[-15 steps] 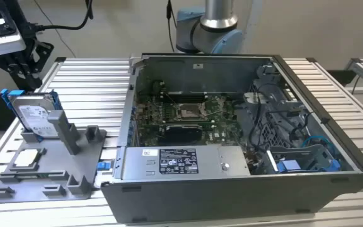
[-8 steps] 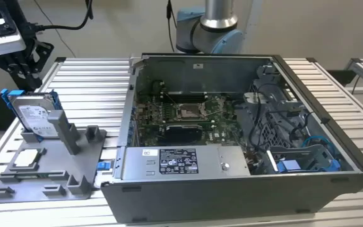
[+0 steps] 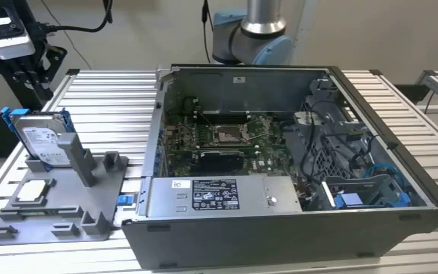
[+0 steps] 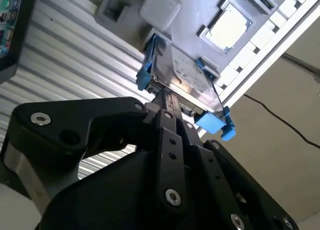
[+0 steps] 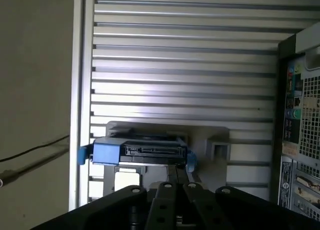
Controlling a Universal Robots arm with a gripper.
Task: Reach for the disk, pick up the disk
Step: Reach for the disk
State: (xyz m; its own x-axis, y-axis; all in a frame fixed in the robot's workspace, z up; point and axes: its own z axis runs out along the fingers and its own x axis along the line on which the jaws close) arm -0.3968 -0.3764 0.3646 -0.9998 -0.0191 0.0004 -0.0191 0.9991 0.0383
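Note:
The disk (image 3: 44, 138) stands on edge in a slot of the grey holder (image 3: 67, 211) at the exterior view's left; it is silver with a white label and a blue frame. My gripper (image 3: 32, 83) hangs above it, apart from it, with its black fingers close together and nothing between them. In the second wrist view the fingertips (image 4: 161, 94) point at the disk's edge (image 4: 180, 73). In the first wrist view the disk's connector edge (image 5: 145, 151) lies just beyond the gripper (image 5: 179, 169).
An open computer case (image 3: 295, 154) stands beside the holder, to the exterior view's right. A small square silver chip (image 3: 32, 191) lies on the holder's flat part. The slatted aluminium table (image 3: 105, 108) carries both. The arm's base (image 3: 250, 34) rises behind the case.

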